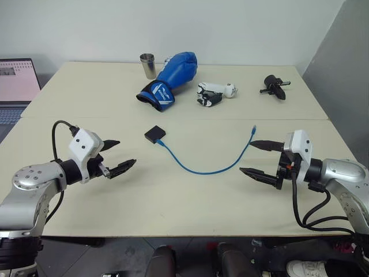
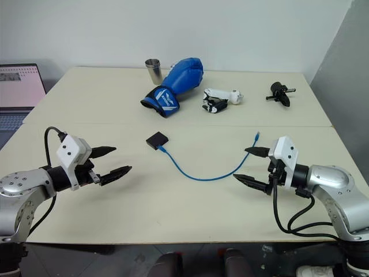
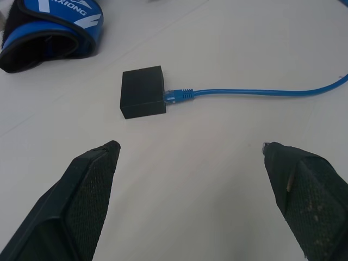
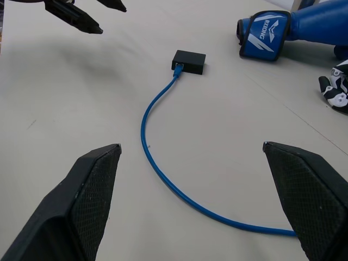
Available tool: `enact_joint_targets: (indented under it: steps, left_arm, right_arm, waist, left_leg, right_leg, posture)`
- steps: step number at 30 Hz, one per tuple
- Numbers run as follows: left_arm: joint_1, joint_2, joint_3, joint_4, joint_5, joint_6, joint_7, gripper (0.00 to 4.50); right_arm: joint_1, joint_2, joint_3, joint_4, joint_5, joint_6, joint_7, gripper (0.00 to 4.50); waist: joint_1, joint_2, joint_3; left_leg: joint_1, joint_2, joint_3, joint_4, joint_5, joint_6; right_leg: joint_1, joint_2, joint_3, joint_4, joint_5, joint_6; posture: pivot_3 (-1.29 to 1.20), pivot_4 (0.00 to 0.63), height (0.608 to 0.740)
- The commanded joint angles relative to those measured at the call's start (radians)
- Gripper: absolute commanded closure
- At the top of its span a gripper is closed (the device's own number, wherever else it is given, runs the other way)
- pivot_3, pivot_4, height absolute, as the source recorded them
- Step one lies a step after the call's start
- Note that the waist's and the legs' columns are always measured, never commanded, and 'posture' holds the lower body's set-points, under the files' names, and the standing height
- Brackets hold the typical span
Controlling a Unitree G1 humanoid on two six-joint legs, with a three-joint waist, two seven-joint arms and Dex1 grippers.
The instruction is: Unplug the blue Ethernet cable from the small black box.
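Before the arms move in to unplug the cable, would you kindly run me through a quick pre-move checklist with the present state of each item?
1. Blue Ethernet cable plugged into the small black box: ok, plug seated.
2. Left gripper open and empty: ok.
3. Right gripper open and empty: ok.
4. Box free of neighbours: ok, the boxing glove lies apart.
5. Cable's free end loose on the table: ok.
6. Plug latch position: cannot tell.

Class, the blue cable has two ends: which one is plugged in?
The blue Ethernet cable's end at the small black box is plugged in; the other end lies loose on the table near the right gripper.
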Motion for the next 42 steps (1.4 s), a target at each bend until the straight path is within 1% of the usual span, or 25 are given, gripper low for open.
enact_joint_targets:
  steps: [1, 11, 16, 18, 21, 23, 27, 30, 31, 34, 36, 38, 42]
  left_arm:
    - [-0.023, -0.001, 0.020, -0.029, -0.015, -0.014, 0.002, 0.00]
    - [-0.032, -0.001, 0.007, -0.022, -0.002, -0.001, 0.017, 0.00]
    - [-0.027, 0.008, 0.015, 0.034, 0.014, -0.093, -0.028, 0.00]
    - [-0.016, 0.024, 0.018, 0.059, 0.009, -0.132, -0.083, 0.00]
    - [-0.008, 0.045, 0.015, 0.083, 0.005, -0.172, -0.150, 0.00]
    - [-0.025, 0.054, 0.020, 0.106, 0.008, -0.191, -0.166, 0.00]
    - [-0.051, 0.086, 0.018, 0.181, 0.022, -0.206, -0.204, 0.00]
    - [-0.067, 0.118, 0.005, 0.255, 0.047, -0.227, -0.237, 0.00]
    - [-0.072, 0.123, 0.001, 0.272, 0.053, -0.236, -0.245, 0.00]
    - [-0.084, 0.125, -0.004, 0.298, 0.065, -0.256, -0.256, 0.00]
    - [-0.088, 0.124, -0.007, 0.309, 0.072, -0.266, -0.262, 0.00]
    - [-0.087, 0.120, -0.009, 0.307, 0.073, -0.269, -0.266, 0.00]
    - [-0.092, 0.112, -0.018, 0.302, 0.076, -0.271, -0.268, 0.00]
  right_arm:
    - [-0.023, -0.007, -0.026, -0.037, 0.023, 0.012, -0.005, 0.06]
    - [-0.014, 0.001, -0.022, -0.032, 0.014, 0.009, -0.001, 0.06]
    - [-0.019, 0.012, 0.000, -0.038, 0.006, 0.019, -0.013, 0.06]
    - [-0.056, 0.060, 0.056, -0.036, -0.011, 0.025, -0.046, 0.06]
    - [-0.101, 0.139, 0.142, -0.016, -0.083, 0.008, -0.111, 0.06]
    - [-0.141, 0.211, 0.224, 0.033, -0.172, -0.010, -0.180, 0.06]
    - [-0.247, 0.394, 0.368, 0.184, -0.333, -0.026, -0.324, 0.06]
    - [-0.326, 0.524, 0.453, 0.314, -0.403, -0.045, -0.366, 0.06]
    - [-0.347, 0.556, 0.471, 0.358, -0.425, -0.054, -0.378, 0.06]
    - [-0.420, 0.654, 0.500, 0.520, -0.493, -0.096, -0.436, 0.06]
    - [-0.458, 0.699, 0.506, 0.609, -0.525, -0.131, -0.465, 0.06]
    - [-0.508, 0.761, 0.495, 0.720, -0.537, -0.154, -0.491, 0.06]
    - [-0.608, 0.847, 0.459, 0.948, -0.560, -0.225, -0.544, 0.06]
  waist:
    - [0.000, 0.000, 0.000]
    - [0.000, 0.000, 0.000]
    - [0.000, 0.000, 0.000]
    - [-0.002, 0.000, 0.000]
    - [-0.010, 0.000, 0.000]
    - [-0.007, 0.001, 0.000]
    - [-0.010, 0.001, 0.000]
    - [-0.011, 0.001, 0.001]
    - [-0.012, 0.002, 0.001]
    - [-0.010, 0.001, 0.001]
    - [-0.006, 0.001, 0.001]
    - [-0.003, 0.001, 0.001]
    - [-0.005, 0.001, 0.001]
  left_leg:
    - [0.000, 0.000, 0.000, 0.000, 0.000, 0.000]
    - [0.000, 0.000, 0.000, 0.000, 0.000, 0.000]
    - [0.000, 0.000, 0.000, 0.000, 0.000, 0.000]
    - [0.000, 0.000, 0.000, 0.000, 0.000, 0.000]
    - [0.000, 0.001, 0.001, 0.000, 0.000, 0.000]
    - [0.000, 0.001, 0.000, 0.000, 0.000, 0.000]
    - [0.000, 0.001, 0.001, 0.000, 0.000, 0.000]
    - [-0.002, 0.001, 0.001, 0.000, 0.000, 0.000]
    - [-0.001, 0.001, 0.001, 0.000, 0.000, 0.000]
    - [-0.002, 0.001, 0.001, -0.001, 0.000, 0.000]
    - [-0.003, 0.001, 0.001, 0.000, 0.000, 0.000]
    - [-0.003, 0.001, 0.001, 0.000, 0.000, 0.000]
    - [-0.003, 0.001, 0.001, -0.001, 0.000, 0.000]
  right_leg:
    - [0.000, 0.000, 0.000, 0.000, 0.000, 0.000]
    - [0.000, 0.000, 0.000, 0.000, 0.000, 0.000]
    - [0.000, 0.000, 0.000, 0.000, 0.000, 0.000]
    - [0.000, 0.000, 0.000, 0.000, 0.000, 0.000]
    - [-0.001, 0.001, 0.000, 0.001, 0.000, 0.000]
    - [-0.002, 0.001, 0.000, 0.001, 0.000, 0.000]
    - [-0.002, 0.001, 0.000, 0.002, 0.000, 0.000]
    - [-0.004, 0.001, 0.000, 0.002, 0.001, -0.001]
    - [-0.005, 0.002, 0.000, 0.002, 0.003, -0.005]
    - [-0.005, 0.002, 0.000, 0.002, 0.003, -0.006]
    - [-0.006, 0.001, 0.000, 0.002, 0.003, -0.006]
    - [-0.005, 0.001, -0.001, 0.002, 0.003, -0.006]
    - [-0.006, 0.001, -0.001, 0.003, 0.003, -0.006]
  posture:
    - [0.00, 0.150, 0.740]
    - [0.00, 0.150, 0.740]
    - [0.00, 0.150, 0.740]
    - [0.00, 0.150, 0.740]
    - [0.00, 0.150, 0.740]
    - [0.00, 0.150, 0.740]
    - [0.00, 0.150, 0.740]
    - [0.00, 0.150, 0.740]
    - [0.00, 0.150, 0.740]
    - [0.00, 0.150, 0.740]
    - [0.00, 0.150, 0.740]
    - [0.00, 0.150, 0.740]
    - [0.00, 0.150, 0.740]
